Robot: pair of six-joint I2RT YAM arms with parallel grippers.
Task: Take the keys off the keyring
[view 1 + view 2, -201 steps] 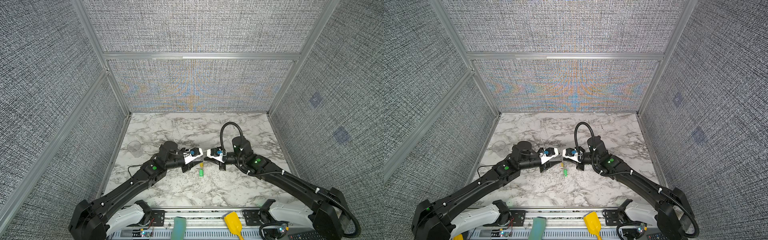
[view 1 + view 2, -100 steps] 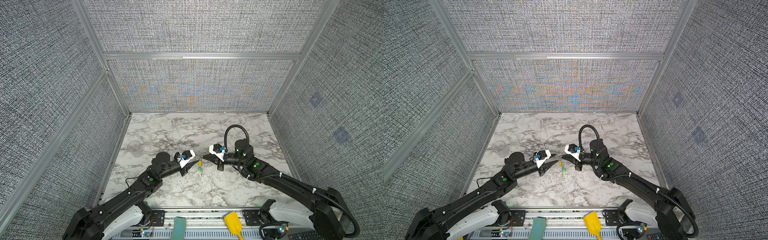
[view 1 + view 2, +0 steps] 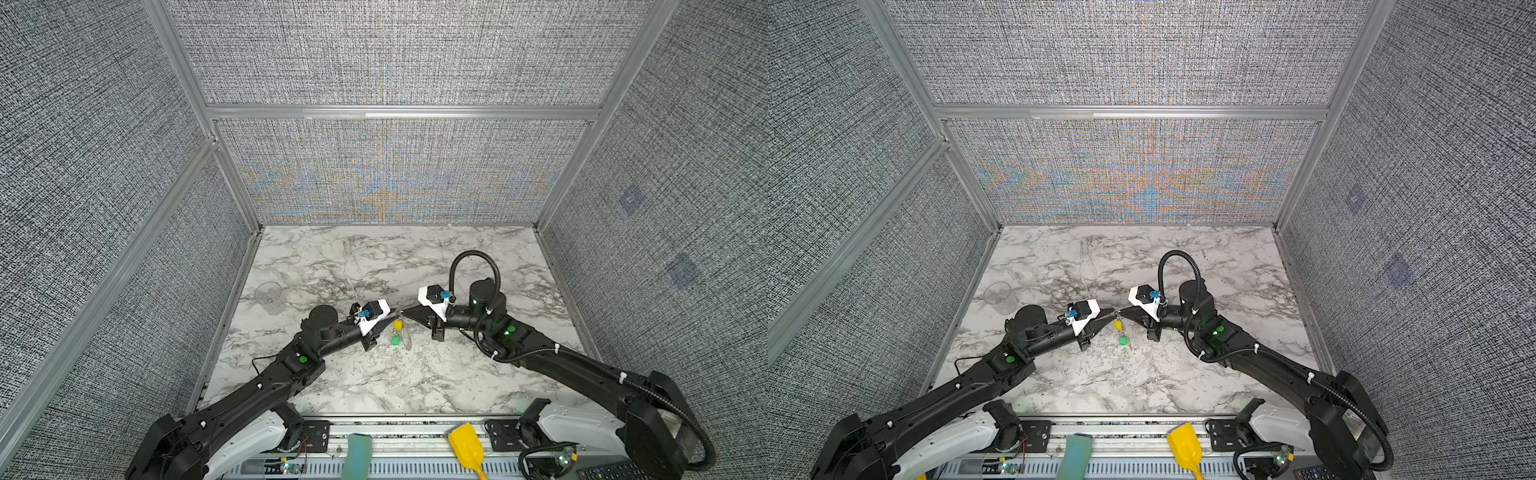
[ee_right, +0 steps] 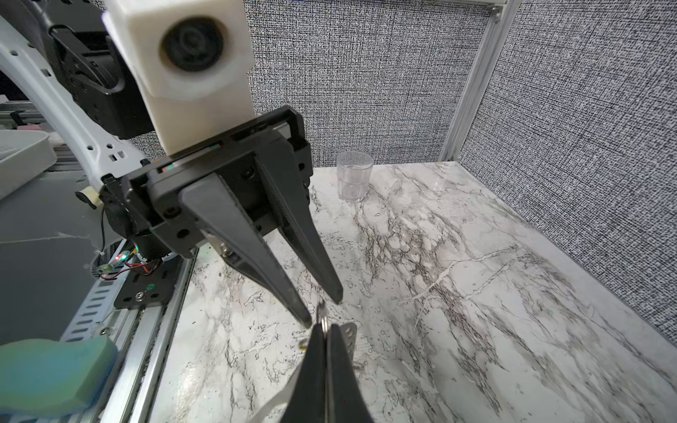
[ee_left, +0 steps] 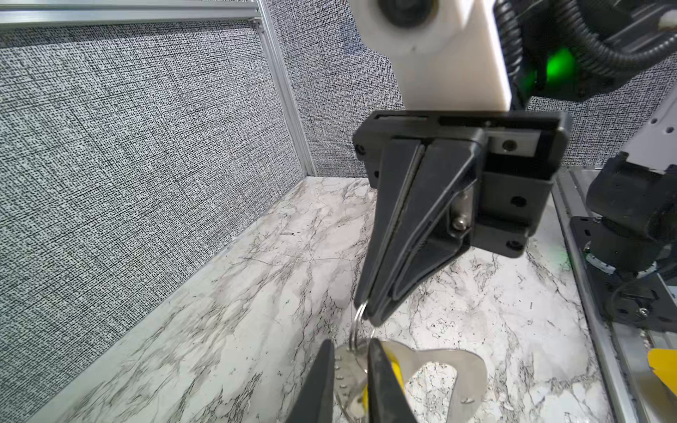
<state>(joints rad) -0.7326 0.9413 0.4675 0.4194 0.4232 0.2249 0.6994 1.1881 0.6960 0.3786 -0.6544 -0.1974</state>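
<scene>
We see no key off: right fingers [image 5: 414,219] pinch the small ring [image 5: 357,311], left fingers [image 4: 304,227] spread; yellow key [image 3: 398,324], green key [image 3: 395,340] dangle with keyring [image 5: 474,373].

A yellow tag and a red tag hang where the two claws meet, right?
Not red: the lower tag is green, as both top views show. A yellow tag and a green one hang where the left claw and right claw meet.

left gripper [image 3: 394,321] and right gripper [image 3: 407,312] stand tip to tip mid-table, keys [image 3: 398,324] hanging beneath, blocking that gap; a clear cup [image 3: 269,296] stands near the left wall [image 3: 104,208]; the far tabletop [image 3: 374,257] lies open.
</scene>
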